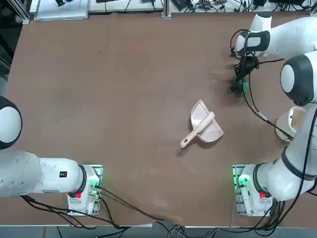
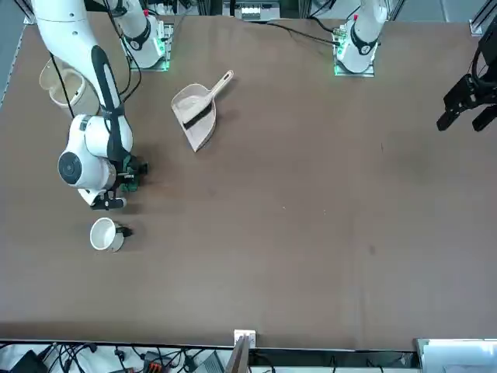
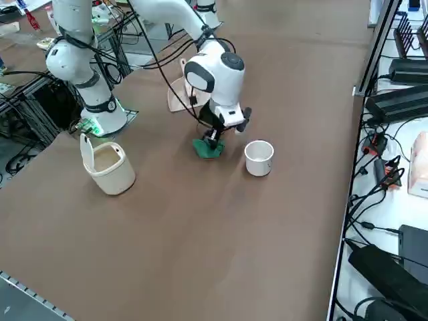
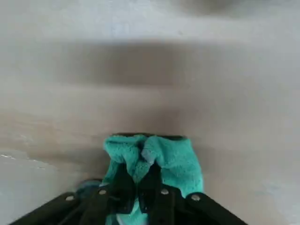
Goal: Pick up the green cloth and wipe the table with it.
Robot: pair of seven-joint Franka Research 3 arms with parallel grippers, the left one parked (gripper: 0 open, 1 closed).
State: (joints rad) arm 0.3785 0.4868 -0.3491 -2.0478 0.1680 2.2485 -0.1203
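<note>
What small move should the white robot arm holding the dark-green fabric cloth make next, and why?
Probably drag it sideways along the brown tabletop. The right gripper is shut on the dark-green fabric cloth, which already rests on the surface, so a wiping stroke seems the likely next step.

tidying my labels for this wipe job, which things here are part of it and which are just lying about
In the job:
- green cloth, pinched in the shut right gripper
- table, with the cloth low over it

Just lying about:
- beige dustpan
- white cup
- cream handled container
</note>
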